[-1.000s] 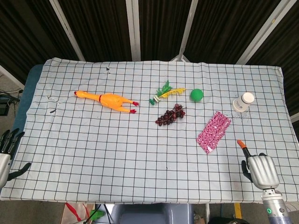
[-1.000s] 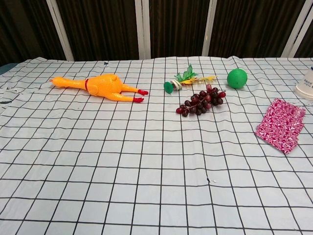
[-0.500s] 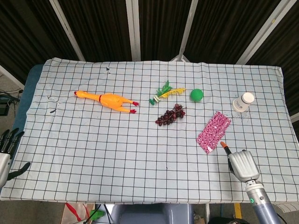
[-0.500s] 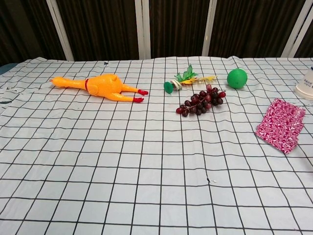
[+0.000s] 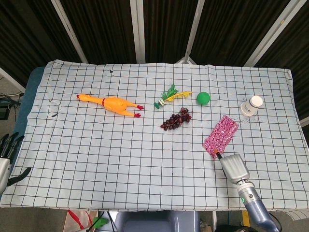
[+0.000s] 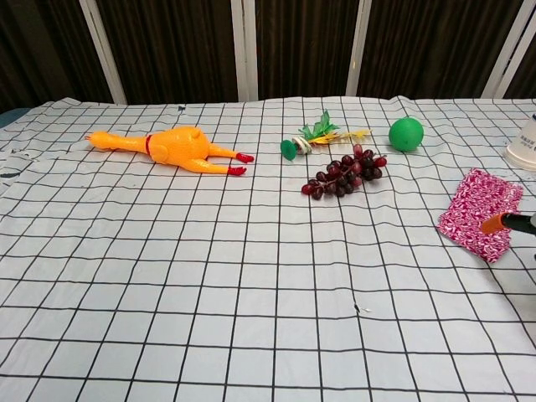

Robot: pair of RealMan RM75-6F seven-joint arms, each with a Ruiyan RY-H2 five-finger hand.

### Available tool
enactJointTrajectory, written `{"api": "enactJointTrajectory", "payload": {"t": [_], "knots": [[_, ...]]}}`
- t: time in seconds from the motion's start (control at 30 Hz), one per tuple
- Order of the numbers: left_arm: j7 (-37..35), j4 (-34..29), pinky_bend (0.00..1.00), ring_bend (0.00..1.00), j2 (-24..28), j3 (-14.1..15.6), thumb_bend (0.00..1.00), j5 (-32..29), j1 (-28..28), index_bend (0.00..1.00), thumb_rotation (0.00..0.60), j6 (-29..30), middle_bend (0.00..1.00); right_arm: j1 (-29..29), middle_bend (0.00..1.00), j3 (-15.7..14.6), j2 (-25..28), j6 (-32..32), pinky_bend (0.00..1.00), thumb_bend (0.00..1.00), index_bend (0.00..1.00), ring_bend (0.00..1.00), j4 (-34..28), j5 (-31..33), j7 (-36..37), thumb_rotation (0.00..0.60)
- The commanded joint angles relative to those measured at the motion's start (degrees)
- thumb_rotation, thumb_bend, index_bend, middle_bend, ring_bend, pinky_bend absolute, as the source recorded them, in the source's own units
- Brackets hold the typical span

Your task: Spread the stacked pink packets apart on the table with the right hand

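Pink packets (image 5: 221,137) lie stacked at the table's near right, the right hand (image 5: 234,167) extending an orange-tipped finger (image 6: 492,224) over their near end, its grasp unclear.

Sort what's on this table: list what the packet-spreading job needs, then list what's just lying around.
Needed for the job:
pink packets, still stacked
right robot hand, orange fingertip at the stack's near end

Just lying around:
rubber chicken
grapes
green ball
feather toy
white bottle
left robot hand, at the table's left edge
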Motion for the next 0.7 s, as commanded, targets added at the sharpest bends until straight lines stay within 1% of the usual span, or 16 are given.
{"api": "enactJointTrajectory", "payload": {"t": [0.03,0.23,0.4,0.7], "knots": [[-0.02,0.03,0.17,0.03,0.00,-0.04,0.27,-0.14,-0.02,0.10,0.600,-0.09,0.04,1.34,0.82,0.42,-1.19,-0.97,0.62,0.73,0.18,0.83,0.36,2.26,-1.81,0.600],[0.19,0.00,0.17,0.03,-0.04,-0.10,0.27,-0.31,-0.04,0.10,0.600,-0.16,0.04,2.67,0.82,0.50,-2.26,-1.34,0.62,0.73,0.18,0.83,1.46,5.28,-3.44,0.600],[0.57,-0.11,0.17,0.03,-0.12,-0.10,0.27,-0.47,-0.07,0.10,0.600,-0.33,0.04,3.31,0.82,0.11,-2.70,-1.89,0.62,0.73,0.18,0.83,2.39,7.02,-3.07,0.600],[1.28,-0.23,0.17,0.03,-0.32,-0.09,0.27,-0.52,-0.12,0.10,0.600,-0.45,0.04,4.08,0.82,-1.23,-3.06,-1.89,0.62,0.73,0.18,0.83,2.67,7.72,-2.70,0.600]]}}
